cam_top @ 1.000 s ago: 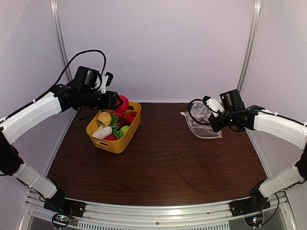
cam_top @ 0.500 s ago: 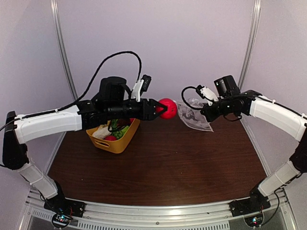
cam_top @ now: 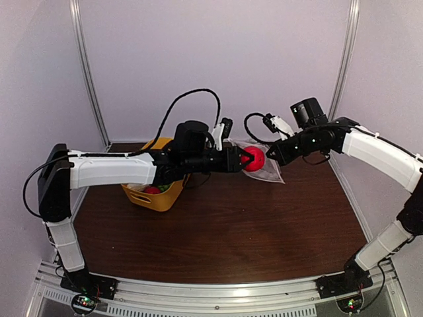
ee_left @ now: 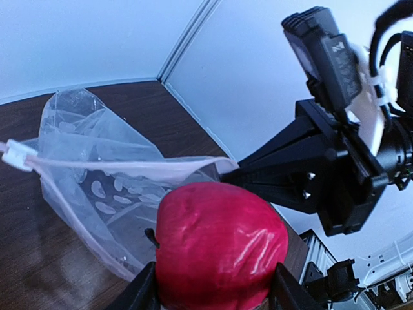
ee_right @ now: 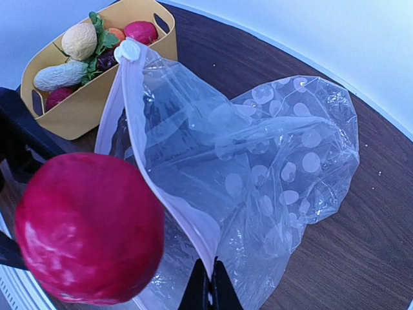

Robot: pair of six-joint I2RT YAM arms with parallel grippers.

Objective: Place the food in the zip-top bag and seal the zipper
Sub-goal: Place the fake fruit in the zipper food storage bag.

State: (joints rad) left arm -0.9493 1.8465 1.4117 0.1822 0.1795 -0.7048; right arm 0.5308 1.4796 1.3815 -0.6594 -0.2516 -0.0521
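Top view first: this is looking like the loading step. The left end effector (cam_top: pixel 246 159) is hanging out over the worktop (cam_top: pixel 264 231), gripping a red toy apple (cam_top: pixel 255 160) right at the mouth of the zip-top bag (cam_top: pixel 272 174). The right end effector (cam_top: pixel 269 156) is pinching the bag's upper lip, jaws fully together, and holding it up. The rest of the food (cam_top: pixel 152 189) is sitting in the yellow tub (cam_top: pixel 162 200). In the left wrist view the apple is looking glossy and a bit dimpled, hard plastic I'd guess, with the jaws spread about halfway around its sides. The bag is showing thin, crinkly and clear with white oval spots. The right wrist view is showing the zipper (ee_right: pixel 139 123) as a pale pinkish strip with a white slider (ee_right: pixel 131 50) at its far end, and the mouth gaping just beside the apple. Next move, I reckon, is pushing the apple past the lip before letting go, since that floppy film could fold closed.
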